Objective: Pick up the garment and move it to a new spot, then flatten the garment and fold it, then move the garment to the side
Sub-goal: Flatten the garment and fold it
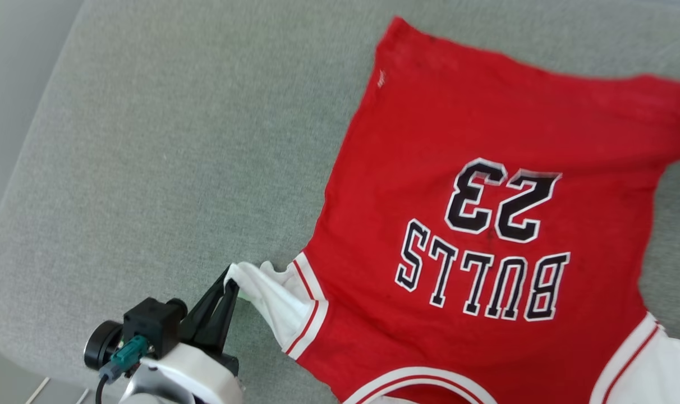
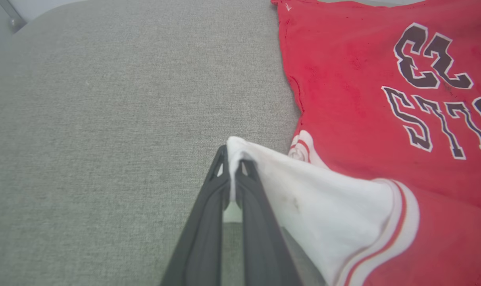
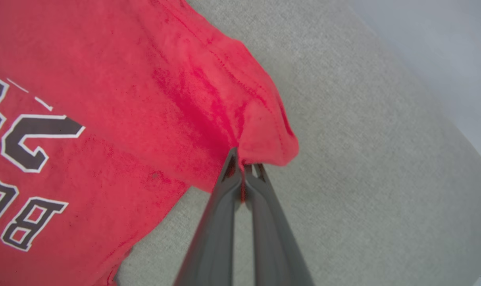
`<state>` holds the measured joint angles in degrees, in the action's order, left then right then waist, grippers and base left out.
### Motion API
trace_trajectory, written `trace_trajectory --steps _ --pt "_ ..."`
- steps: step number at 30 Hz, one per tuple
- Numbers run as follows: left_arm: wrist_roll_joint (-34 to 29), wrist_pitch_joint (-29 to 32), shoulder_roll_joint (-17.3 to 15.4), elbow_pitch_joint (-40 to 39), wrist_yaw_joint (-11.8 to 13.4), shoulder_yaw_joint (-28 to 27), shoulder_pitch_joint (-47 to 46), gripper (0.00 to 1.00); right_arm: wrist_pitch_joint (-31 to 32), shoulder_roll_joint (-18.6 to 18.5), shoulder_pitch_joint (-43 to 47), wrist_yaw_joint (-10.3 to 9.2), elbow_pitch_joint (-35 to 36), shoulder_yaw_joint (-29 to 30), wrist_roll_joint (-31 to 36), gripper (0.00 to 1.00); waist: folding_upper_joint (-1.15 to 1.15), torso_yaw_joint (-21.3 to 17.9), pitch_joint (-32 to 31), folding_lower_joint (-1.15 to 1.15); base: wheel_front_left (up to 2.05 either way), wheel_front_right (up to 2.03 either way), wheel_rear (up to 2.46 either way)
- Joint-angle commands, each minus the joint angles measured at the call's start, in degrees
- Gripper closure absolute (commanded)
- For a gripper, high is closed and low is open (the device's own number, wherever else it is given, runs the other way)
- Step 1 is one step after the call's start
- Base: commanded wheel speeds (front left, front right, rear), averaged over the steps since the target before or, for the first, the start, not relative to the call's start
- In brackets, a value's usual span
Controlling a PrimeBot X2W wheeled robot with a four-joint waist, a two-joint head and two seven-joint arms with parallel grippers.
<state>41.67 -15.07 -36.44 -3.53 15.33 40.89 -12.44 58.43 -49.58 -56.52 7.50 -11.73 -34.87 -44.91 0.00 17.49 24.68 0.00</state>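
Nearest the robot, at 7 o'clock in the head view, the left gripper (image 1: pixel 231 284) is clamped shut on the tip of the white short sleeve (image 1: pixel 278 306) of the garment, a red jersey-style T-shirt with striped trim (image 1: pixel 407 168). The left wrist view confirms white cloth pinched between the two dark fingers (image 2: pixel 214 190).

Beyond the sleeve, the garment lies spread over the grey woven fabric surface (image 1: pixel 149 140), from 5 o'clock out to 1 o'clock. Its black "BULLS 23" print (image 1: pixel 486 247) faces up, the collar end is nearest, and the second sleeve leaves the picture at 4 o'clock.

Farthest out, the right wrist view shows the right gripper (image 3: pixel 244 161) closed on a bunched red hem corner (image 3: pixel 264 131), which is lifted slightly off the surface.

Progress, as a judgement:
- Both grips are set, and the step in hand appears to be carrying or stretching the garment flat.
- Creases remain at the gripped sleeve and hem corner, so flattening is incomplete.
- Folding and moving to the side are not yet done.

Surroundings: the grey surface from 9 to 11 o'clock offers room, and its rounded edge at 8 o'clock limits leftward travel. Nothing lies on the garment.
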Motion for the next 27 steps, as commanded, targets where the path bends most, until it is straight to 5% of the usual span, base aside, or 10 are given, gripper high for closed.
trace_trajectory --steps 1,8,14,27 --pt "0.48 -0.14 -0.30 0.07 0.46 -0.15 1.43 1.00 -1.15 -2.12 3.36 -0.03 1.72 -0.52 -1.82 1.00 0.00 -2.19 -4.43 0.00 0.00 0.00 0.00" --pt "1.39 -0.12 -2.06 -0.40 2.20 -0.90 5.23 1.00 -7.01 -11.36 18.55 -0.03 8.80 -0.19 -7.93 1.00 0.00 -4.73 -9.58 0.00 0.00 0.00 0.00" --pt "2.25 -0.03 -3.36 -1.15 3.52 -1.52 7.97 1.00 -13.24 -15.76 35.33 -0.02 10.92 1.83 -12.29 1.00 0.00 -6.73 -12.74 0.00 0.00 0.00 0.00" --pt "2.75 -0.10 -3.91 -2.36 4.91 -3.52 10.91 1.00 -21.39 -13.05 61.21 -0.03 9.79 7.59 -14.54 1.00 0.00 -9.89 -13.70 0.00 0.00 0.00 0.00"
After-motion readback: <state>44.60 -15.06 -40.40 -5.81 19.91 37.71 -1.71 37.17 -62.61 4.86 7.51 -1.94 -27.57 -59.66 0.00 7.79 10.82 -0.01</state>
